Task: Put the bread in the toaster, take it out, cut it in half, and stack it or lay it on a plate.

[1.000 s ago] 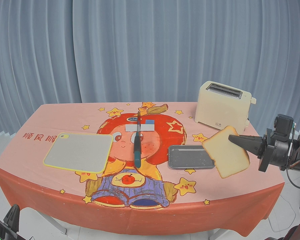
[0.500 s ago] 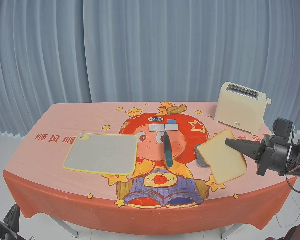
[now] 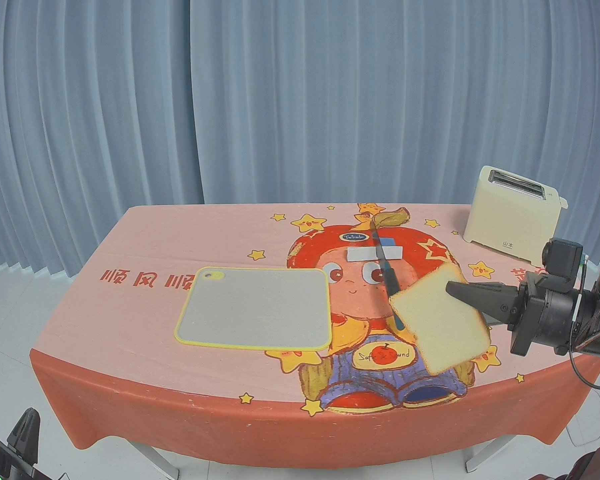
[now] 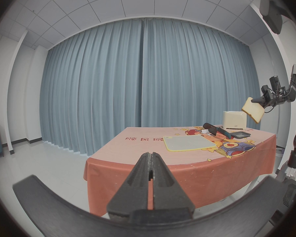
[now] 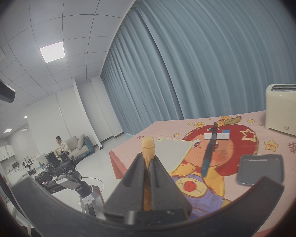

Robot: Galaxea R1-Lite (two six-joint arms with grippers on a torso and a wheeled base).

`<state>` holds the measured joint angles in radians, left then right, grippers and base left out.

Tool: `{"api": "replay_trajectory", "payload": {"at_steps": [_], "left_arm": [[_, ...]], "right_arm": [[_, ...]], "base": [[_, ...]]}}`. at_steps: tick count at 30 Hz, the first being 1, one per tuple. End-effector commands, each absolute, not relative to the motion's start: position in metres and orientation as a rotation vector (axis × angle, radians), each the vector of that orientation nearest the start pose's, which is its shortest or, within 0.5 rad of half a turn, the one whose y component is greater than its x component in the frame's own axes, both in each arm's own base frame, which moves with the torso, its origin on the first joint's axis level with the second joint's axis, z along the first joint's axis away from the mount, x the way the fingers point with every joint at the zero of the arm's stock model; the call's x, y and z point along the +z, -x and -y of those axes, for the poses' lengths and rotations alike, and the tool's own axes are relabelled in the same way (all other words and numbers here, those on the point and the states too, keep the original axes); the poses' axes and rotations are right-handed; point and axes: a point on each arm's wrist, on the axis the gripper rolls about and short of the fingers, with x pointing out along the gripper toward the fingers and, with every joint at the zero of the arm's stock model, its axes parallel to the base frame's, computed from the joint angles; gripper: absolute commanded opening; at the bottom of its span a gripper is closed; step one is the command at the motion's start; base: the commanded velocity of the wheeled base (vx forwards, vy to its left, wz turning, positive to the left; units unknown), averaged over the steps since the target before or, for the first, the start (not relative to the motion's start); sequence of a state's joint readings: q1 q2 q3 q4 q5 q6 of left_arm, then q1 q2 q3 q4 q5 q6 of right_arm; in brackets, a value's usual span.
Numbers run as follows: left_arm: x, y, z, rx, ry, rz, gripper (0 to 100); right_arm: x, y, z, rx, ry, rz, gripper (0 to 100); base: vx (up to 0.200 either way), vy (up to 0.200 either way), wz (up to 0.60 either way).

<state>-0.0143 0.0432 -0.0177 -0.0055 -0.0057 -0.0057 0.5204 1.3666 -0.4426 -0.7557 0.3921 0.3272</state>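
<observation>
One slice of bread (image 3: 443,328) is held up in the air, well above the right side of the table (image 3: 147,248). The right gripper (image 3: 451,287) pinches it by one edge, with its two black fingers pressed tight on the crust. The slice hangs tilted, with its flat pale side facing the head camera. In the right wrist view the brown edge of the bread (image 5: 147,147) sticks up from between the fingers.

The left gripper (image 4: 150,171) is low down, off the front left corner of the table. Its fingers are pressed together with nothing between them.

The cream toaster (image 3: 513,213) stands upright at the far right corner of the table. A grey cutting board (image 3: 257,308) with a yellow rim lies flat on the left part of the pink cloth. A knife (image 3: 385,271) with a blue-green handle lies on the cartoon face, between the board and a small grey tray (image 5: 260,169). The tray lies flat near the toaster. A blue curtain (image 3: 300,81) hangs behind the table.
</observation>
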Motion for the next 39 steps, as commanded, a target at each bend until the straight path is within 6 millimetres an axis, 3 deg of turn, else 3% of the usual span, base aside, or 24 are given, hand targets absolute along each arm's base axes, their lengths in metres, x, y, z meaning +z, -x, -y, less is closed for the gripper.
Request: {"api": "replay_trajectory", "payload": {"at_steps": [1, 12, 21, 33, 39], "left_arm": [[0.077, 0.019, 0.0, -0.02, 0.006, -0.038, 0], [0.077, 0.019, 0.0, -0.02, 0.006, -0.038, 0], [0.077, 0.019, 0.0, -0.02, 0.006, -0.038, 0], [0.077, 0.019, 0.0, -0.02, 0.004, -0.038, 0], [0.077, 0.019, 0.0, -0.02, 0.006, -0.038, 0]], "right_arm": [[0.181, -0.174, -0.11, 0.873, -0.291, -0.329, 0], [0.18, -0.173, -0.116, 0.882, -0.375, -0.386, 0], [0.178, -0.175, -0.117, 0.863, -0.452, -0.436, 0], [0.16, -0.18, -0.133, 0.857, -0.499, -0.558, 0], [0.158, -0.179, -0.136, 0.865, -0.499, -0.569, 0]], "base": [[0.0, 0.2, 0.0], [0.0, 0.2, 0.0], [0.0, 0.0, 0.0], [0.0, 0.0, 0.0], [0.0, 0.2, 0.0]]}}
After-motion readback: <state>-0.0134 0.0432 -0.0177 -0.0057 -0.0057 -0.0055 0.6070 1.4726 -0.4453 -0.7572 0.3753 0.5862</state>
